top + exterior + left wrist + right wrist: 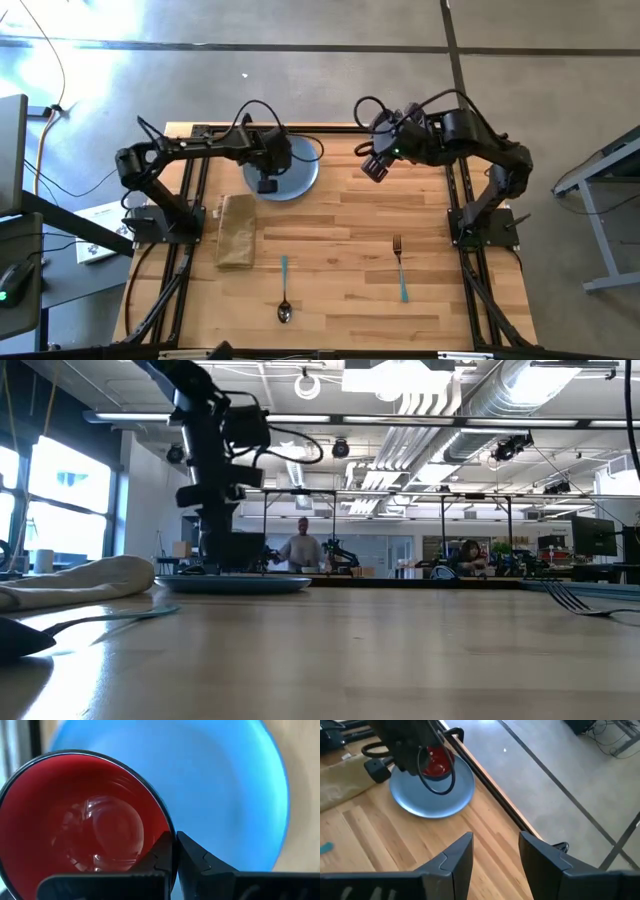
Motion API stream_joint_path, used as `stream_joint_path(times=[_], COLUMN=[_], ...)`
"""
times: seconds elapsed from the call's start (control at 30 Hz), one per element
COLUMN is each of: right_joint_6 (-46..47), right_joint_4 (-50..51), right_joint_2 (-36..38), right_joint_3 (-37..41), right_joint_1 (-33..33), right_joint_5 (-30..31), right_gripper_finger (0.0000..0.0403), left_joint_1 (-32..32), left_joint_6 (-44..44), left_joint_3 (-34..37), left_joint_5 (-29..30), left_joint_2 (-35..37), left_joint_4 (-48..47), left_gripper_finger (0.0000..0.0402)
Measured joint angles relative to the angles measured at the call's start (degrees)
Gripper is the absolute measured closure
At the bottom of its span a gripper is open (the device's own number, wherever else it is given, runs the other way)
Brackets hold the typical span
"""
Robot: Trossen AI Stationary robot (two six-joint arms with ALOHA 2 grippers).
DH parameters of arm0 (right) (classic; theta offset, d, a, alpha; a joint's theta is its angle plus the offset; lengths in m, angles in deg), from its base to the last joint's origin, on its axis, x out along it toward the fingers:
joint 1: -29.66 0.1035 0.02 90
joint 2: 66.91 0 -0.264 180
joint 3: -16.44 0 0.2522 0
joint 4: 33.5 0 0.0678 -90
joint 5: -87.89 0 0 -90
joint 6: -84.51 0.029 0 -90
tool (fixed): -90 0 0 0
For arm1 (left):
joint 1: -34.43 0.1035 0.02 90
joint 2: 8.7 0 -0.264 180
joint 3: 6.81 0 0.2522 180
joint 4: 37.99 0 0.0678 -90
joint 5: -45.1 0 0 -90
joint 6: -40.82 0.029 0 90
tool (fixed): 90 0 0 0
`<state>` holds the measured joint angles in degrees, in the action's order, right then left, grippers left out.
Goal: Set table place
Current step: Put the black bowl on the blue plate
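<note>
The blue-grey plate [300, 172] lies at the table's far edge, left of the middle. My left gripper [174, 840] is over it, shut on the red bowl [85, 830], which has a dark rim. The arm hides the bowl in the high view, but it shows in the right wrist view [438, 762]. Whether the bowl rests on the plate or hangs just above it, I cannot tell. My right gripper [495, 852] is open and empty above the table's far right part [375, 166]. The spoon [284, 290] and the fork [400, 268], both with teal handles, lie flat near the front. My left gripper pinches the bowl's rim [169, 822] with one finger inside the bowl and one outside. The fingers come from above, pointing down. The bowl sits upright with its mouth up, over the plate [225, 785].
A tan folded cloth [237, 230] lies left of the plate's near side. Bare wood lies between the spoon and the fork and in the table's middle [340, 230]. The black rail frame [470, 260] edges the table. People show in the room behind [302, 548].
</note>
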<state>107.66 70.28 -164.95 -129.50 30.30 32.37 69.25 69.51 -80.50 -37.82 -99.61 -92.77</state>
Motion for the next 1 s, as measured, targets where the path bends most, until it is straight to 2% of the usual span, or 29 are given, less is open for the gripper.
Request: stream_joint_path(times=[0.1,0.2,0.3,0.47,0.7,0.83,1.0], right_joint_6=[1.2,3.9,8.1,20.7,37.7,40.3,39.8], right_joint_4=[-0.3,-0.2,0.0,-0.1,-3.0,-9.3,-15.1], right_joint_2=[-0.2,0.6,3.2,9.2,19.1,23.1,25.6], right_joint_3=[0.6,5.2,13.4,31.1,51.5,58.3,62.2], right_joint_1=[0.2,0.2,0.2,0.2,1.6,2.4,2.3], right_joint_5=[0.1,1.3,1.5,1.3,-3.0,-3.5,-3.6], right_gripper_finger=[0.0253,0.0253,0.0253,0.0254,0.0254,0.0254,0.0254], left_joint_1=[0.2,0.2,0.2,0.6,2.2,3.7,4.1], left_joint_6=[0.0,0.0,1.0,1.6,2.6,2.7,1.8], left_joint_3=[2.9,4.3,4.7,4.7,4.7,4.7,4.7], left_joint_5=[-1.1,-1.1,-1.2,-1.2,-1.4,-2.0,-7.1], left_joint_2=[0.0,0.0,0.0,0.0,0.0,0.0,0.0], left_joint_4=[1.5,2.1,1.8,2.1,2.4,3.1,5.7], left_gripper_finger=[0.0401,0.0401,0.0401,0.0401,0.0401,0.0401,0.0401])
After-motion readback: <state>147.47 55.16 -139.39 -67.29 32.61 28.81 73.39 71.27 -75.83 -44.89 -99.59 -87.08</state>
